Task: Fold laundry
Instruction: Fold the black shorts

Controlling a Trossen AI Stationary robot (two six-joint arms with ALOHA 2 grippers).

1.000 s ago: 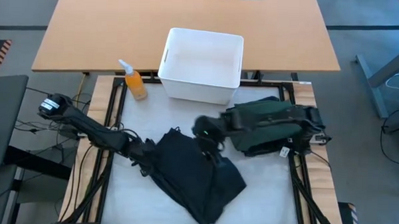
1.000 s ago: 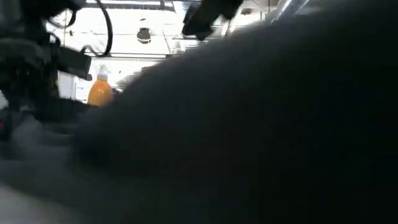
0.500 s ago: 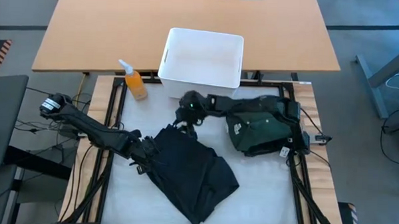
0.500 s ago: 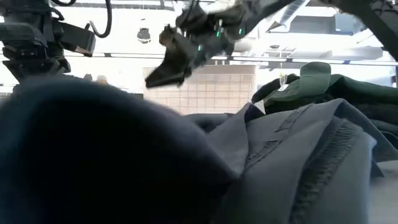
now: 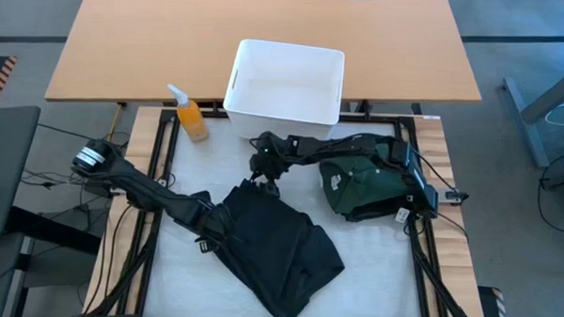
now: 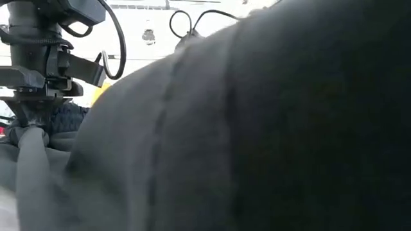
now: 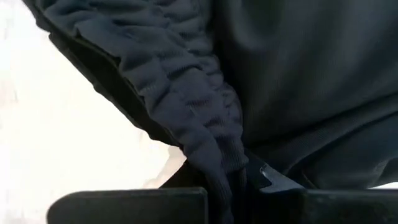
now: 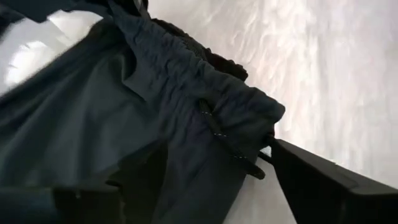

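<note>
From the high view, the black cloth trousers [image 5: 277, 255] lie in a loose diagonal heap on the white tabletop [image 5: 183, 174], hardly changed from a second ago. The right gripper [image 5: 265, 172] has travelled from over the middle of the black trousers to the heap's far upper corner, just in front of the white rectangular plastic bin [image 5: 286, 91]. The left gripper [image 5: 207, 231] has barely moved at the heap's left edge. An orange spray bottle [image 5: 190, 118] stands apart by the bin's left side.

The low view is now almost wholly filled by dark cloth close to the lens; half a second ago the green garment and the right arm showed across it. That suggests the fabric has been drawn or lifted toward this camera.

In the left wrist view, the left gripper's fingers [image 7: 186, 202] are closed on a bunched, ribbed edge of the black trousers, seemingly the waistband, with the bare tabletop beside it.

In the right wrist view, the right gripper's fingers [image 8: 317, 183] stand spread wide on either side of another gathered stretch of waistband with its speckled drawcord [image 8: 227, 144]; the cloth lies between them, but they are not clamped on it.

My reading: one end of the waistband is secured and the other is being lined up for a pinch, so the trousers can be stretched flat before any fold is made. Folding proper has barely begun.
</note>
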